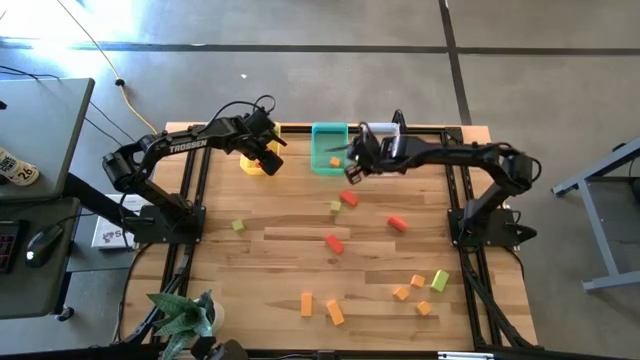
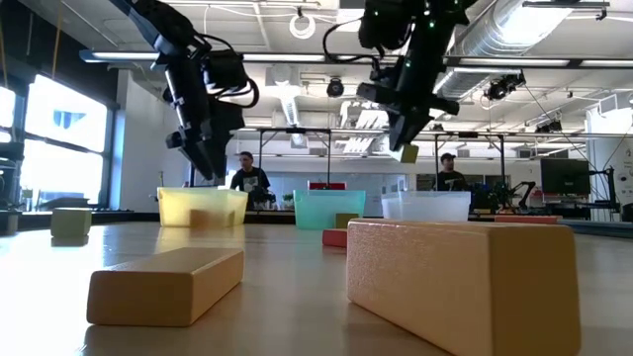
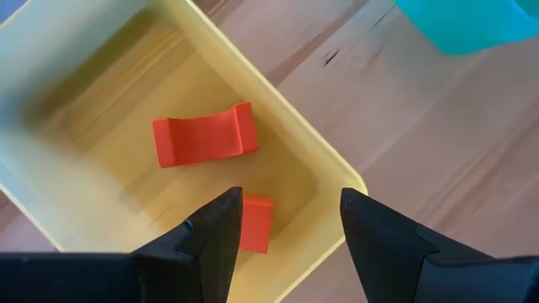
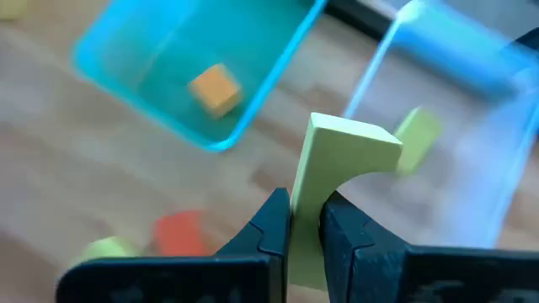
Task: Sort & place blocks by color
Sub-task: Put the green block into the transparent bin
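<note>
Green is the colour being carried right now — the right gripper (image 4: pixel 305 220), its fingers pressed tight, is pinching a light green block (image 4: pixel 337 172) by its lower end, so most of the piece is standing up above the tips. It is hanging in the air near the clear bin (image 4: pixel 472 126), where another green piece (image 4: pixel 417 130) is already lying, with the teal bin (image 4: pixel 253 101) just beside and an orange cube (image 4: pixel 212 88) sitting in that one.

What could go wrong, as I judge it: the hold is on a narrow end only, so a quick swing could be twisting the block in the fingers or letting it slip. The two bins are standing close together, so a release made too early could be dropping green into the teal bin or onto a rim.

Meanwhile the left gripper (image 3: pixel 285 220) is hovering over the yellow bin (image 3: pixel 278 101) with its fingers spread and holding nothing; two red blocks (image 3: pixel 205 137) are resting on the bin floor below it.

Out on the wooden table (image 1: pixel 270 260), blocks in red, orange and green — such as a red one (image 1: pixel 334 243) — are waiting, scattered well apart.
</note>
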Available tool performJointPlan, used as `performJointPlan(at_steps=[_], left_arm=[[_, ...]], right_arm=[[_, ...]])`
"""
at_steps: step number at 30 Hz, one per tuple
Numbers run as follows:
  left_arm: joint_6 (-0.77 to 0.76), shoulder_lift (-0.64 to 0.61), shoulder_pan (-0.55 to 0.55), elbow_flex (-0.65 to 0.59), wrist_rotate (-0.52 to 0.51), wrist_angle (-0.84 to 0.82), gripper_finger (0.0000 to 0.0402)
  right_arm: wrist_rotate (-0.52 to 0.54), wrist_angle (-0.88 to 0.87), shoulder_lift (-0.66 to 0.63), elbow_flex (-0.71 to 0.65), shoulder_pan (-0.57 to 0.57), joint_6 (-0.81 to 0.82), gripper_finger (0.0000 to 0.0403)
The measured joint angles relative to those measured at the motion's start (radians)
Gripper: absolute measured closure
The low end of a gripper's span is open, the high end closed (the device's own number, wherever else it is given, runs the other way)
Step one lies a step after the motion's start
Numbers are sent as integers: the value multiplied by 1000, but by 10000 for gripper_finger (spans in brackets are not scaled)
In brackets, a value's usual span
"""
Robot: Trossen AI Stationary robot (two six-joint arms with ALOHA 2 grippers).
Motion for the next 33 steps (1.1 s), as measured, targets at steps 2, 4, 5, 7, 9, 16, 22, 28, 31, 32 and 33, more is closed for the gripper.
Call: performJointPlan(at_steps=[2,4,5,7,9,16,22,28,31,32,33], left_arm=[[1,0,-7,0,0,1,213],[0,0,-15,0,-2,5,213],[0,0,-21,0,-4,12,213],[0,0,-32,0,-5,34,213],[-2,0,-42,0,-4,60,213],[-51,0,-90,34,8,121,213],[-52,0,-150,82,8,129,213],[-53,0,-221,103,11,150,213],[-70,0,-257,103,19,168,213],[-79,0,-269,103,20,169,213],[-90,0,-281,103,20,170,213]], right_arm=[[-1,1,0,0,-52,-69,385],[-8,2,4,0,-103,-128,385],[-16,2,7,-1,-127,-155,385],[-40,3,10,-2,-172,-204,385],[-69,9,13,-2,-213,-245,385],[-209,4,36,-2,-332,-345,385],[-303,2,96,-2,-389,-427,385],[-381,9,149,-2,-417,-494,383],[-389,8,168,-2,-423,-529,374],[-391,8,170,-2,-425,-538,372],[-391,9,171,-2,-425,-548,370]])
